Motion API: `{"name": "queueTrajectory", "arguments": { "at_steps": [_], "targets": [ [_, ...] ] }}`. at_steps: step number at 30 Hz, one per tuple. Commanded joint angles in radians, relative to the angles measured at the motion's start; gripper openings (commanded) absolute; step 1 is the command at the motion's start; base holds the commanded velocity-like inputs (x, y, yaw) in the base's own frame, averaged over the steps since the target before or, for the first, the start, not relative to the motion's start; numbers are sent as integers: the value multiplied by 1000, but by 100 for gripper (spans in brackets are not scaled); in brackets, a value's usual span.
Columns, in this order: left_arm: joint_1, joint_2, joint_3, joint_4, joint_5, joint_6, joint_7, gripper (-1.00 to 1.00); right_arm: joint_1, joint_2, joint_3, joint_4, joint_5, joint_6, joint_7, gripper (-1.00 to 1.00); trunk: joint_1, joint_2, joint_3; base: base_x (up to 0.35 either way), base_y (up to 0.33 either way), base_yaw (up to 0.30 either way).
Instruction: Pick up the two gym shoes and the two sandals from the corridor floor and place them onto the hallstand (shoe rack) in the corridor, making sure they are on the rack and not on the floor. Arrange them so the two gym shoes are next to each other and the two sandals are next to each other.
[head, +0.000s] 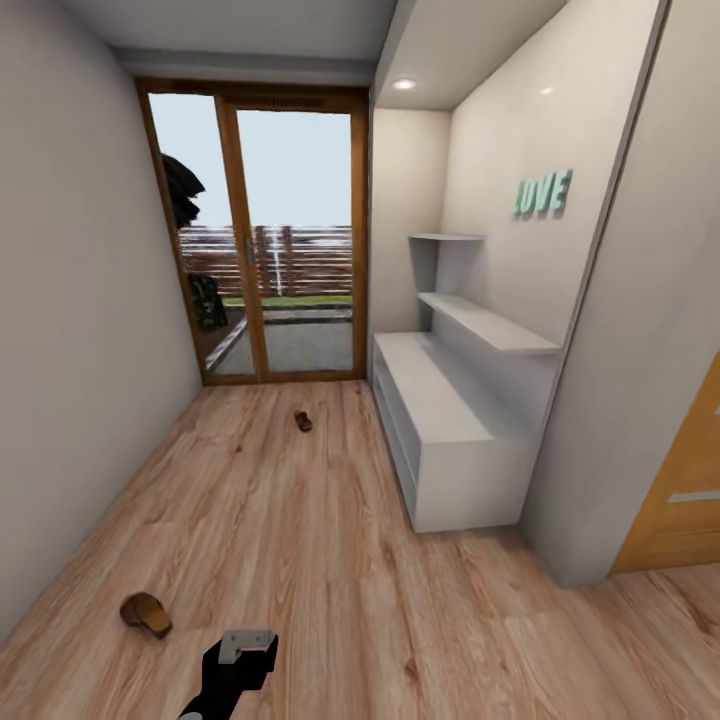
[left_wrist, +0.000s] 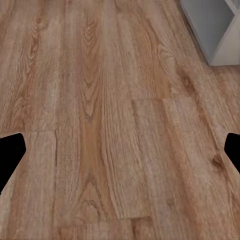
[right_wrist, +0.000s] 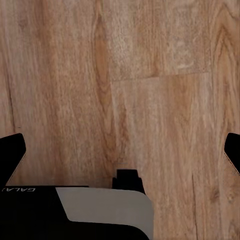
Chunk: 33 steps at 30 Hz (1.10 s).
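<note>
Nearest the robot, a black arm with a grey bracket (head: 238, 660) reaches low over the warm brown wood-plank corridor floor (head: 300, 560) at the bottom of the head view. Which arm it is I cannot say for sure, and its jaws do not show there. In the left wrist view the left gripper (left_wrist: 120, 155) has its two black fingertips (left_wrist: 11, 152) at the far edges of the picture, so its jaws stand wide apart over bare planks, with a corner of the white unit beyond. The right gripper (right_wrist: 120, 155) shows the same: tips at both edges, jaws apart, nothing between them, and a black-and-grey part of the robot below.

Just to the left of that arm lies the near flat brown leather sandal (head: 146, 612), resting on the floor close to the left wall. It lies to the robot's left and slightly ahead, so the left arm looks the nearer one for it. Its long axis seems to run slantwise to the corridor, though it is too small to be sure.

Farther on, the low wide white hallstand (head: 440, 420) stands against the right wall, its flat surface bare. Farthest, near the wood-framed glass door (head: 270, 240), the second brown sandal (head: 303, 421) lies mid-corridor, well apart from the first.
</note>
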Motion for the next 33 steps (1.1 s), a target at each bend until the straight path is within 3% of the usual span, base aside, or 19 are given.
{"name": "queueTrajectory", "arguments": {
  "at_steps": [1, 16, 33],
  "targets": [
    [-1, 0, 0, 1, 1, -3, -1, 100, 0, 0, 0, -2, 1, 6, -1, 100, 1, 0, -1, 348, 0, 0],
    [-1, 0, 0, 1, 1, -4, -1, 100, 0, 0, -4, -2, 1, 5, -1, 100, 1, 0, -2, 348, 0, 7],
    [-1, 0, 0, 1, 0, -4, -1, 100, 0, -1, -4, -2, 0, 6, -1, 100, 1, 0, -18, 348, 0, 192]
  ]
}}
